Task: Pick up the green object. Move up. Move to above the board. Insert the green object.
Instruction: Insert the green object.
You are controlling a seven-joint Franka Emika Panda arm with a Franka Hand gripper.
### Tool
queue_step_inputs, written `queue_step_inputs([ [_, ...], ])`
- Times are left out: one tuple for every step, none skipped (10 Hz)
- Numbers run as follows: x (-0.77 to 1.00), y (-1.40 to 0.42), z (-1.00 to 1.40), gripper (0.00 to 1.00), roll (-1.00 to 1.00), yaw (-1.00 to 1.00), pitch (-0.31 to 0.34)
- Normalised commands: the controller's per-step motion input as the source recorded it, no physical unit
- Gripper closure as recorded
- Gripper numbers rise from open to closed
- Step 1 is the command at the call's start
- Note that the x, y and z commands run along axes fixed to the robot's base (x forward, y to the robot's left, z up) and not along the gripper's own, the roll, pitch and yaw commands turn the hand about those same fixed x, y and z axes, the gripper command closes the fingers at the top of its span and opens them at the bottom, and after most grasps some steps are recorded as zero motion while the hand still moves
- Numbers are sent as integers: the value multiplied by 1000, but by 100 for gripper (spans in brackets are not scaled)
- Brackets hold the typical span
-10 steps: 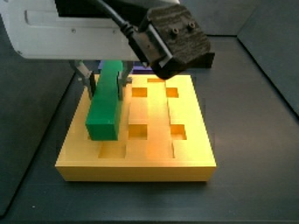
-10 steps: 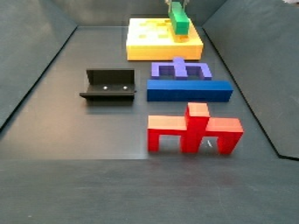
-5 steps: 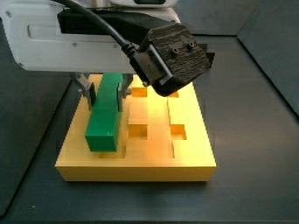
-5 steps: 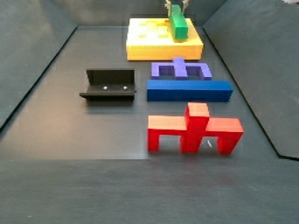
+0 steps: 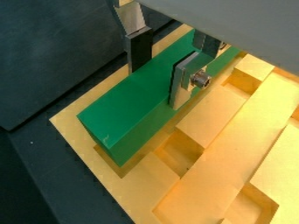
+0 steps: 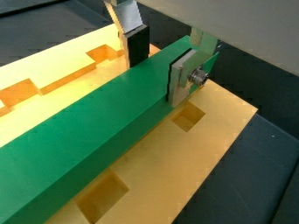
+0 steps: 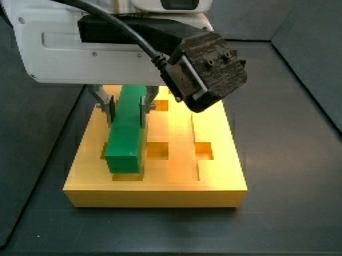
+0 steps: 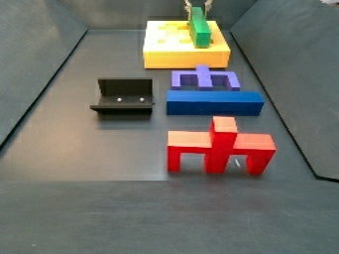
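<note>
In both wrist views the long matte green bar was clamped by the gripper over the grooved yellow-orange board, apparently aligned for insertion. In a side view the bar lay along the board's left groove.
</note>
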Motion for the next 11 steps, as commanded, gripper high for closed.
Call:
queue_step_inputs([
  [123, -157, -151, 100, 249, 0, 27],
  [189, -131, -129, 100, 243, 0, 43],
  [214, -86, -160, 100, 233, 0, 60],
  [123, -20, -126, 100, 213, 0, 54],
  [0, 0, -77, 100, 121, 0, 33],
  [-17, 40, -54, 100, 64, 0, 6],
  [-6, 0, -69, 100, 43, 0, 0],
  [-31, 0, -74, 100, 51, 0, 0],
  [-60, 0, -77, 100, 43, -20, 0],
  [-89, 0, -100, 100, 69, -29, 0],
  [-114, 0, -134, 100, 106, -46, 4],
])
